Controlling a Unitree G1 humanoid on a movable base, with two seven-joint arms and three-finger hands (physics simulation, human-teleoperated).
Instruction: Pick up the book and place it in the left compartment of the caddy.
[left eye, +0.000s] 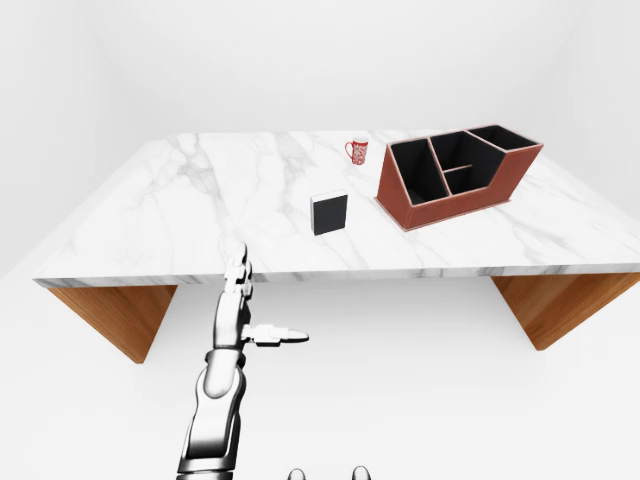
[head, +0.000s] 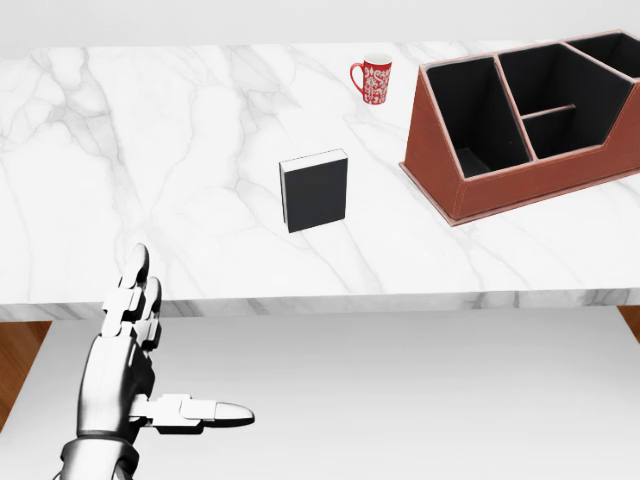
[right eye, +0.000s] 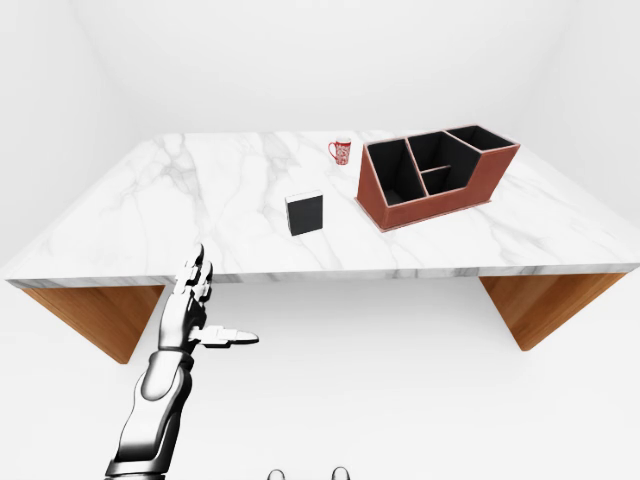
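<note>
Left hand (head: 140, 375) is spread wide, thumb sticking out sideways, holding nothing, hanging below the marble surface (head: 150, 150) edge. The book (head: 315, 190) stands upright mid-surface, well apart from it, with the caddy (head: 520, 120) to its right and a red mug (head: 372, 78) beyond.
</note>
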